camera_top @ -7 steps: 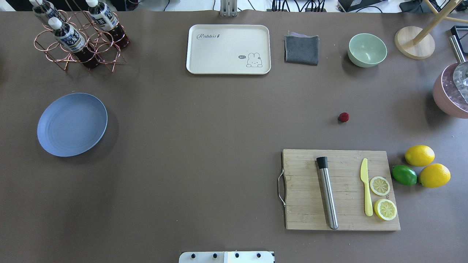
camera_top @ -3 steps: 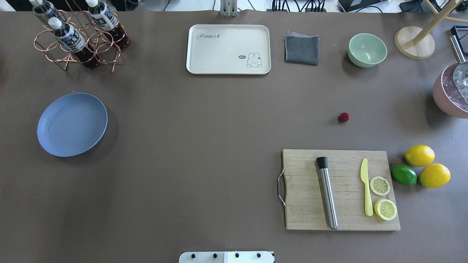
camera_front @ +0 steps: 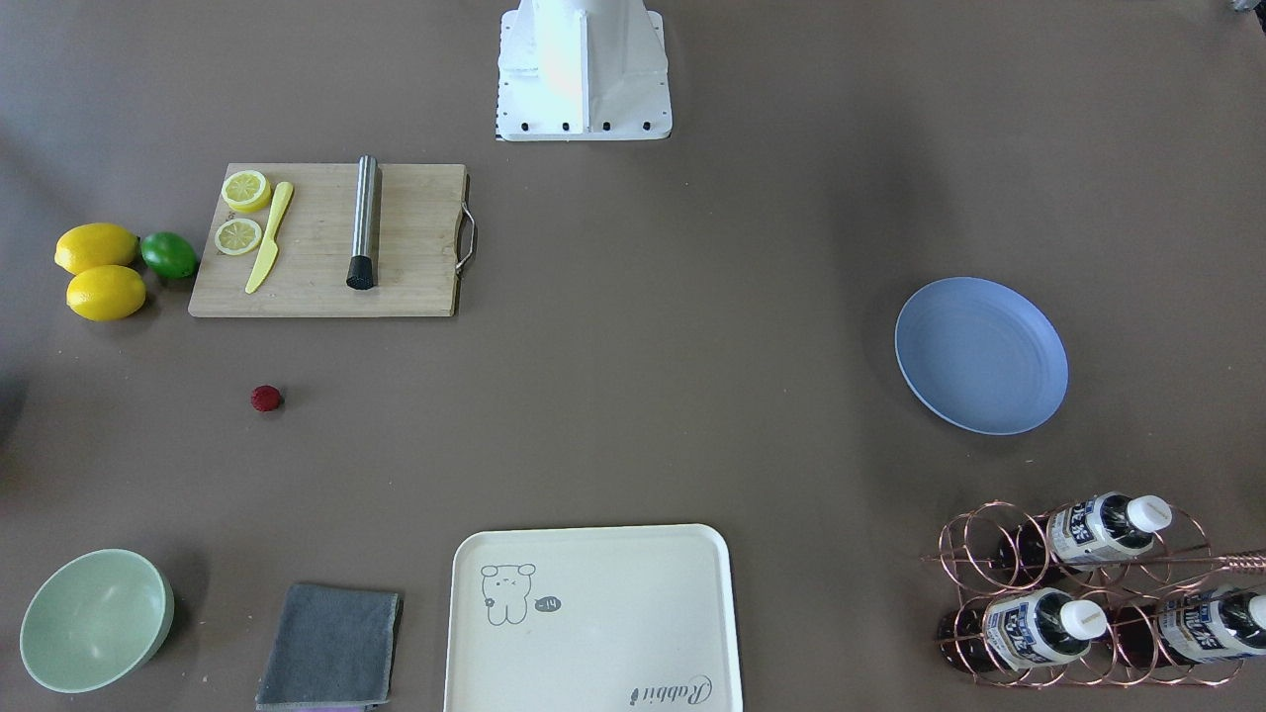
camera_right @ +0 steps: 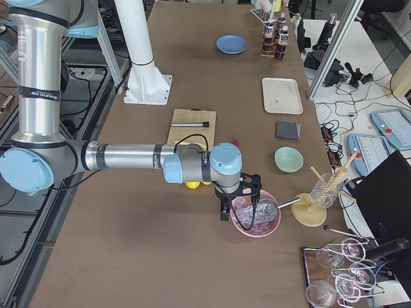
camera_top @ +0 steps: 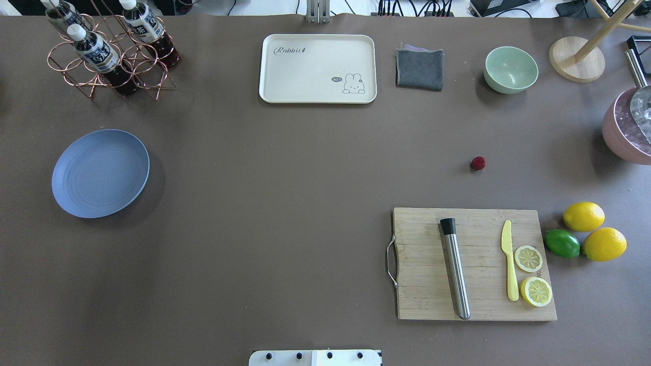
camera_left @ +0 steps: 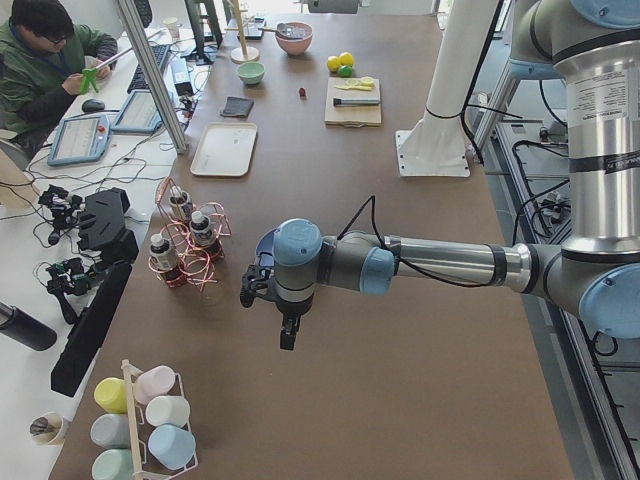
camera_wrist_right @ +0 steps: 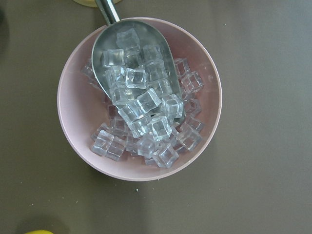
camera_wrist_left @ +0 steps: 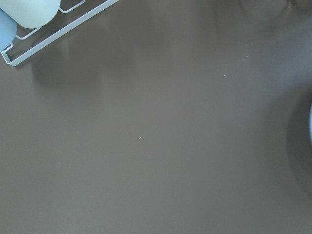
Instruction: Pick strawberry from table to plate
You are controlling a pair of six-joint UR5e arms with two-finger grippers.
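Observation:
The strawberry (camera_top: 477,162) (camera_front: 265,398) is a tiny dark red berry lying alone on the brown table (camera_top: 285,178), just beyond the cutting board. The light blue plate (camera_top: 100,173) (camera_front: 980,354) sits far off on the table's left side with nothing on it. No gripper shows in the overhead or front views. In the exterior left view my left gripper (camera_left: 287,335) hangs over bare table beside the plate (camera_left: 262,245). In the exterior right view my right gripper (camera_right: 239,210) hovers over a pink bowl, well away from the strawberry (camera_right: 236,142). I cannot tell whether either is open or shut.
A wooden cutting board (camera_top: 473,264) holds a steel muddler, a yellow knife and two lemon halves. Two lemons and a lime (camera_top: 562,243) lie to its right. A cream tray (camera_top: 318,68), grey cloth, green bowl (camera_top: 510,69), bottle rack (camera_top: 109,51) and pink ice bowl (camera_wrist_right: 139,97) ring the table.

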